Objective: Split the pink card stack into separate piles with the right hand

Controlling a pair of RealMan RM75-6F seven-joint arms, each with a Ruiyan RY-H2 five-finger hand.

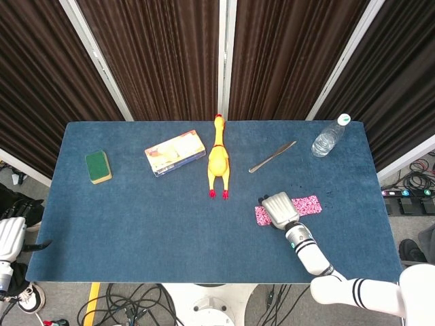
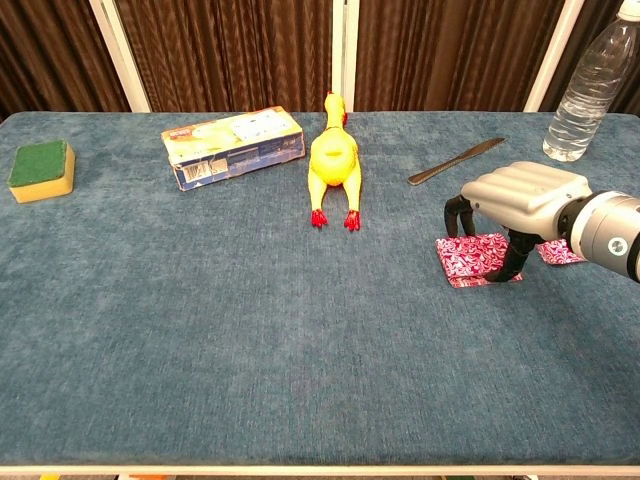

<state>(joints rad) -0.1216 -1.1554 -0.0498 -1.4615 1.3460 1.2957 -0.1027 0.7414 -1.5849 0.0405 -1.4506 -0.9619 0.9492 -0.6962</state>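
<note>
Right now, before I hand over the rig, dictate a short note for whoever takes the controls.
Right hand: arched over the pink card stack, fingertips down around it; whether it grips any cards cannot be told.
Left hand: off the table's left edge, holding nothing visible; whether its fingers are apart or curled cannot be told.
Done: a second pink pile already lies just right of the hand.
Left: finish separating the stack into piles.
Nearby: butter knife and water bottle behind the hand.
</note>
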